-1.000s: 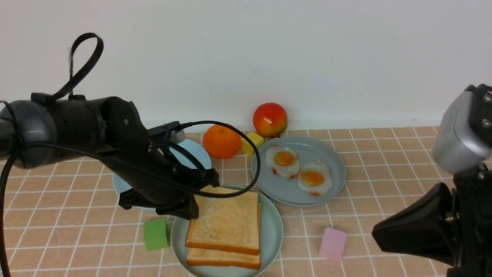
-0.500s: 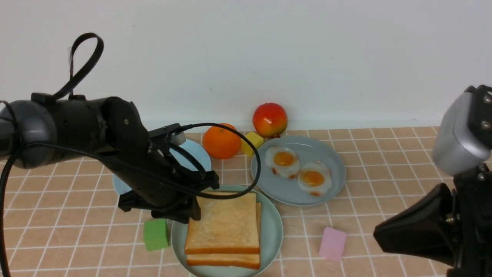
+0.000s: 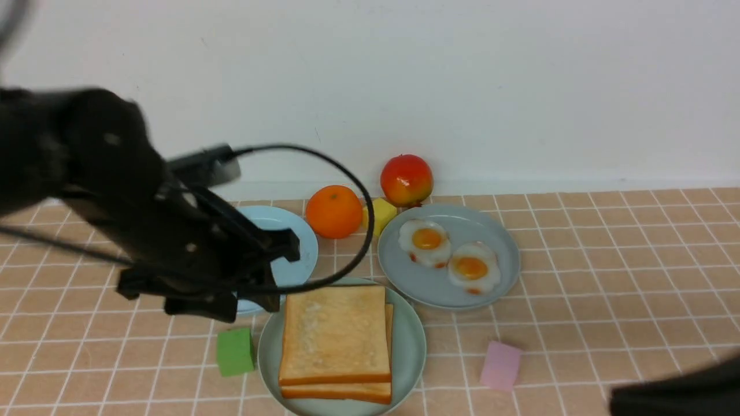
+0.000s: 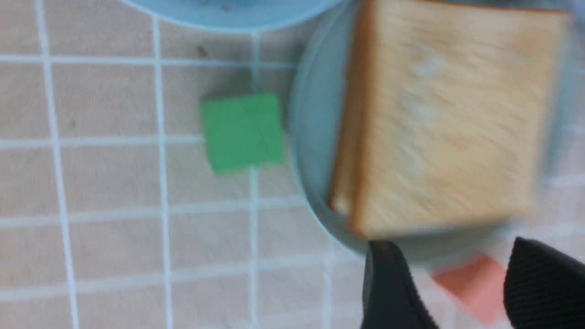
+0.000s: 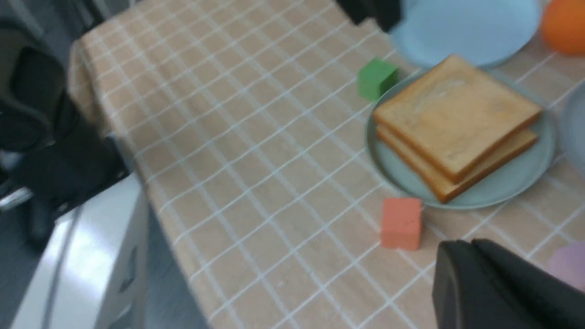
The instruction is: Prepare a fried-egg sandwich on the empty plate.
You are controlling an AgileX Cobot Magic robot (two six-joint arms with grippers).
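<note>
Likely a lab (plain white wall (image 3: 491,86)): toy fruit (image 3: 333,211) on a tile-print tablecloth (image 3: 607,260).

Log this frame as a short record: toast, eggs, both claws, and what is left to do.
Toast: two toast slices stacked on the mint-green plate, the lower one showing along two edges
Filling: no egg visible between the slices
Eggs: two fried eggs side by side on the grey-blue plate
Claws: left claw open, empty, clear of the toast; right claw shut, empty
Remaining: probably an egg to go between the slices
</note>
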